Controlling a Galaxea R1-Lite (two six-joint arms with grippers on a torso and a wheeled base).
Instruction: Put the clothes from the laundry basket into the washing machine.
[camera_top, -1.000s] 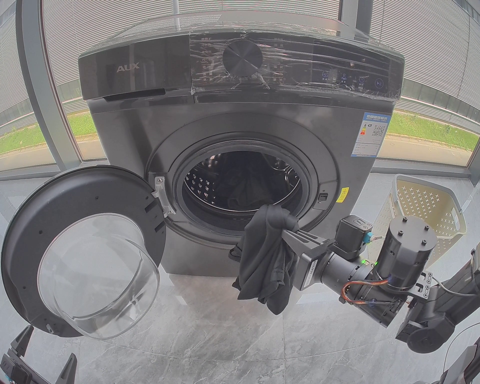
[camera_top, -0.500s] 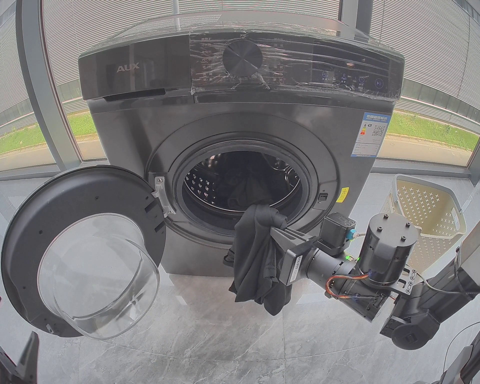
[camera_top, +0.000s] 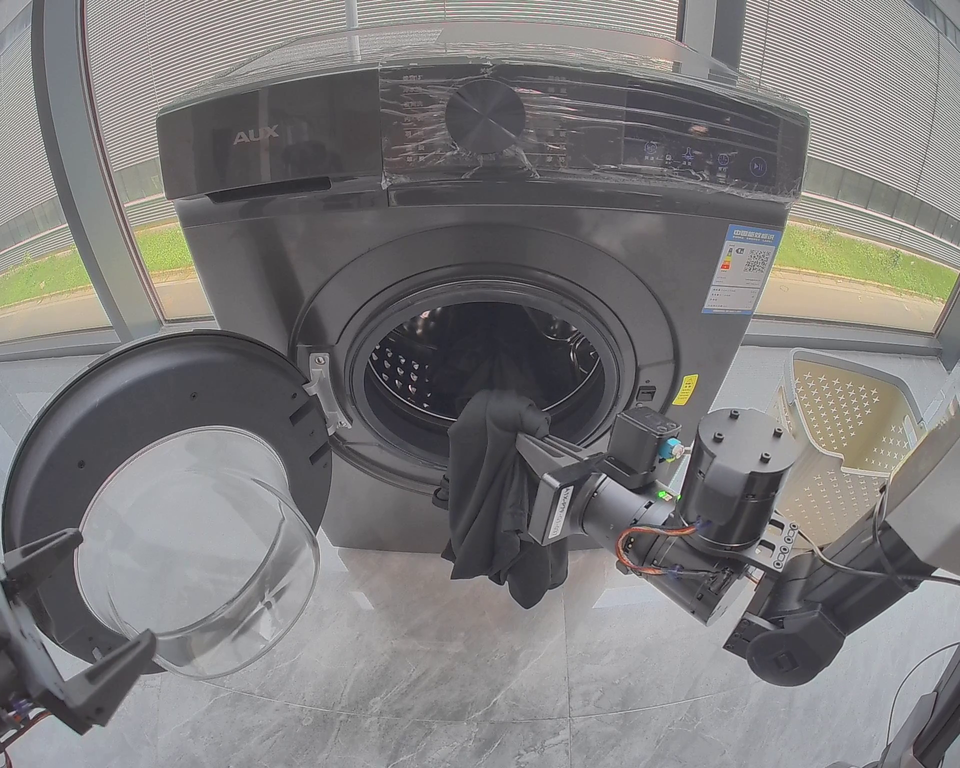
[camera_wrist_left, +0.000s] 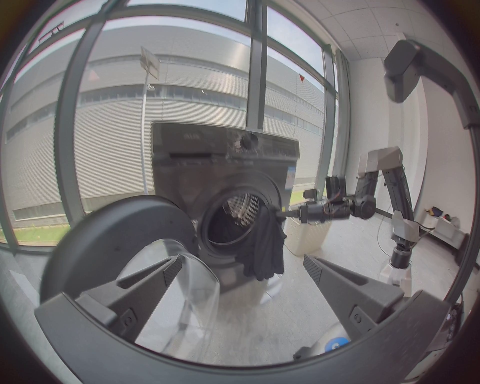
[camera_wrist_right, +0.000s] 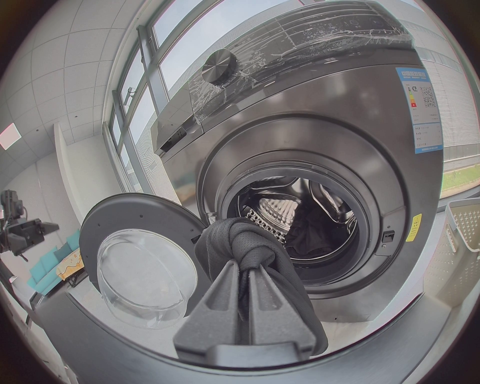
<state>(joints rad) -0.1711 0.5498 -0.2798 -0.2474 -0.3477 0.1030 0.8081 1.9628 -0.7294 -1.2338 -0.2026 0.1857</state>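
Head view: drum (camera_top: 400, 368) holds dark clothes (camera_top: 472, 352) (bunched).

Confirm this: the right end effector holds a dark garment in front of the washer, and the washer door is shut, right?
No, the door is swung open, as the head view shows. The rest stands: the right end effector holds the dark garment in front of the washer.
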